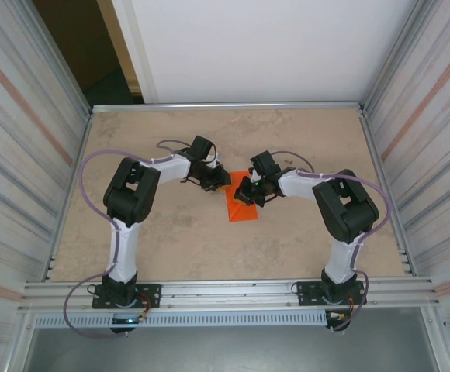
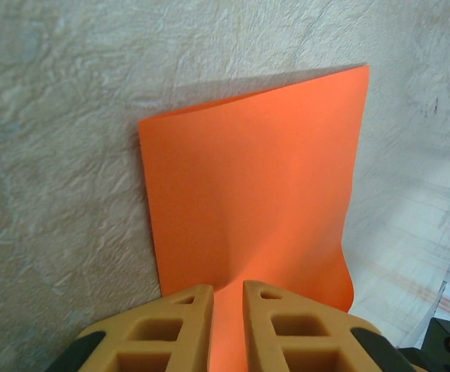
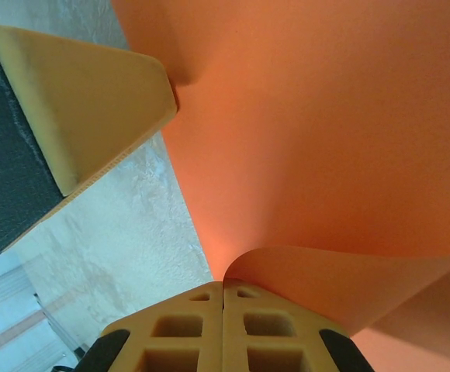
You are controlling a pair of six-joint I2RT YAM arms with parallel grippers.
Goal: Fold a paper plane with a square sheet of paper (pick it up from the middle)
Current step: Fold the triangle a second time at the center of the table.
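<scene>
Left arm (image 1: 132, 198) and right arm (image 1: 341, 205) meet over the mid-worktop (image 1: 171, 248), with the square sheet of paper (image 1: 244, 211) partly raised between them. Right gripper (image 3: 223, 283) pinches a curled edge; left gripper (image 2: 227, 288) sits narrow astride another, hold unclear. Uneven pulling could tear or drop it.

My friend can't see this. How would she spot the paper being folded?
Find the beige marbled table, where the white-and-black left arm and right arm reach toward each other. Between their tips is a thin bright orange sheet of paper, partly folded. It is the only orange thing there.
</scene>
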